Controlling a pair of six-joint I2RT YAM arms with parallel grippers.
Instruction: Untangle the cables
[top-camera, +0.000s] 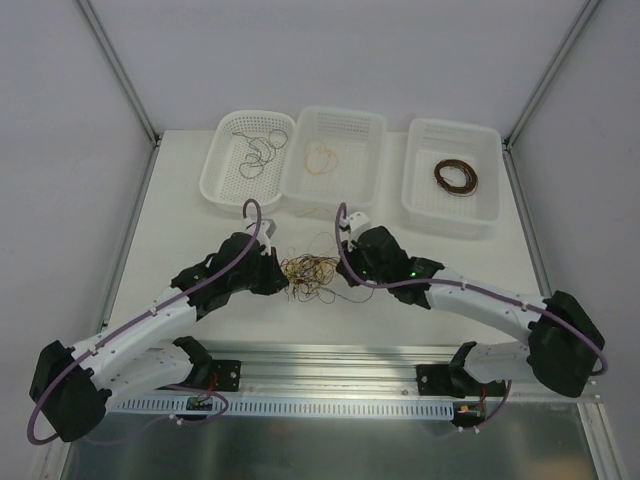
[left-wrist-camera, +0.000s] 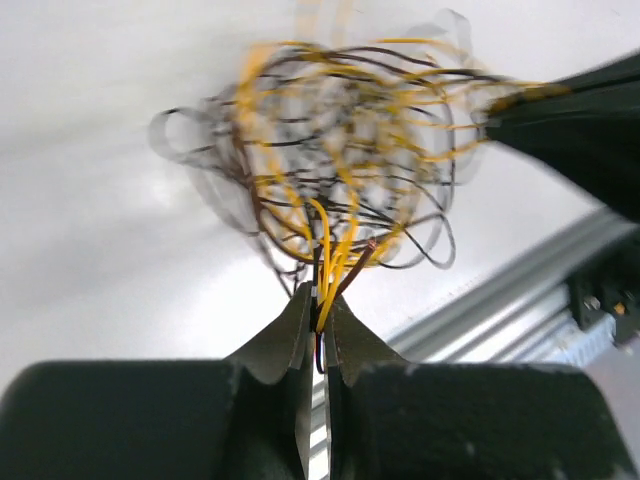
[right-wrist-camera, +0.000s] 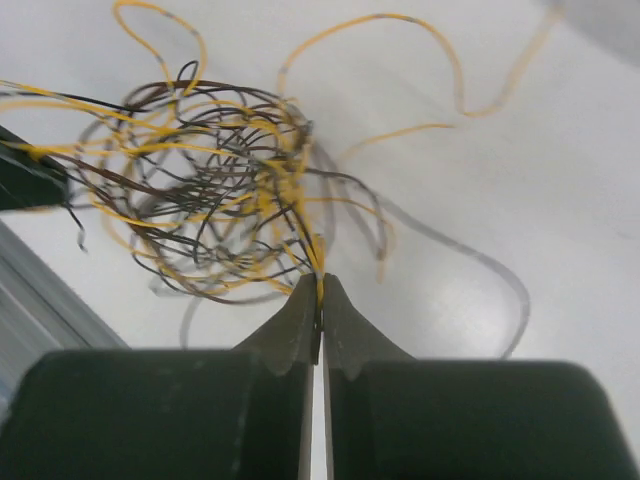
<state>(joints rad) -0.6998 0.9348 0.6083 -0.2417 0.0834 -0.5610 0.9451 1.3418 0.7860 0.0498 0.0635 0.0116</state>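
Note:
The cables (top-camera: 309, 273) are a loose tangle of thin black, yellow and brown wires held up above the white table, between the two arms. My left gripper (top-camera: 283, 277) is shut on several strands at the tangle's left side; in the left wrist view the cables (left-wrist-camera: 340, 160) fan out from the pinch at my left gripper (left-wrist-camera: 322, 300). My right gripper (top-camera: 340, 272) is shut on yellow strands at the tangle's right side; in the right wrist view the cables (right-wrist-camera: 210, 200) spread away from my right gripper (right-wrist-camera: 320, 288). The right gripper's dark finger (left-wrist-camera: 570, 125) shows across the bunch.
Three white baskets stand along the far edge: the left basket (top-camera: 222, 170) holds a dark wire, the middle basket (top-camera: 370, 160) an orange wire, the right basket (top-camera: 480, 210) a wound brown wire ring (top-camera: 455, 177). A metal rail (top-camera: 330, 360) runs along the near edge.

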